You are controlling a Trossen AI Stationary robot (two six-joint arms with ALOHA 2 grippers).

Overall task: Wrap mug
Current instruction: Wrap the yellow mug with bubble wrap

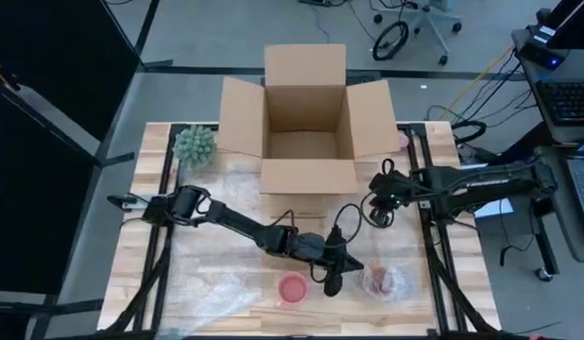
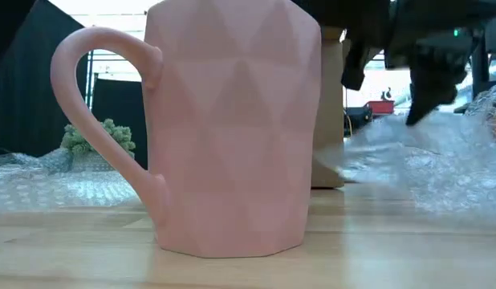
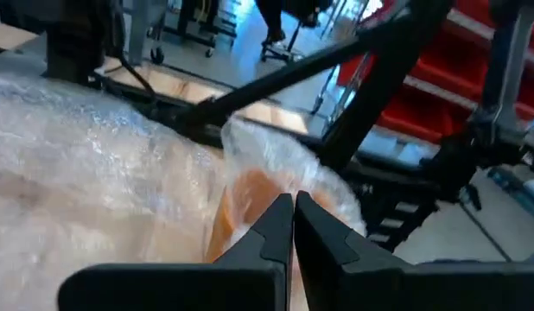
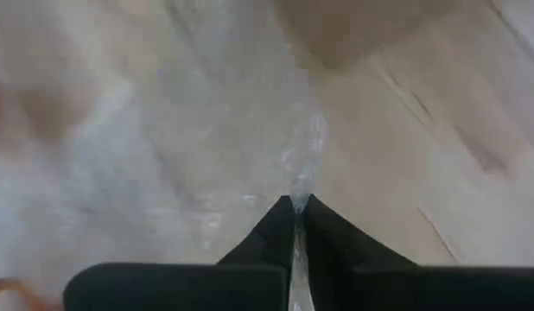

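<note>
Pale pink faceted ceramic mug [image 1: 292, 289] with a curved handle standing upright on the light wooden tabletop [image 1: 150, 283], at the near edge, unwrapped and untouched. Just beside it, the left gripper [image 1: 332, 283], fingers pressed together, nothing clearly between them. Farther to the right, a crumpled bundle of clear bubble wrap [image 1: 387, 280] with something pinkish-orange inside. Right gripper [image 4: 297, 203] near the front of the open brown cardboard box [image 1: 305, 121], clenched on a thin fold of transparent bubble wrap sheet [image 4: 189, 147] spread over the tabletop. Small spiky green plant [image 1: 195, 145] left of the box.
</note>
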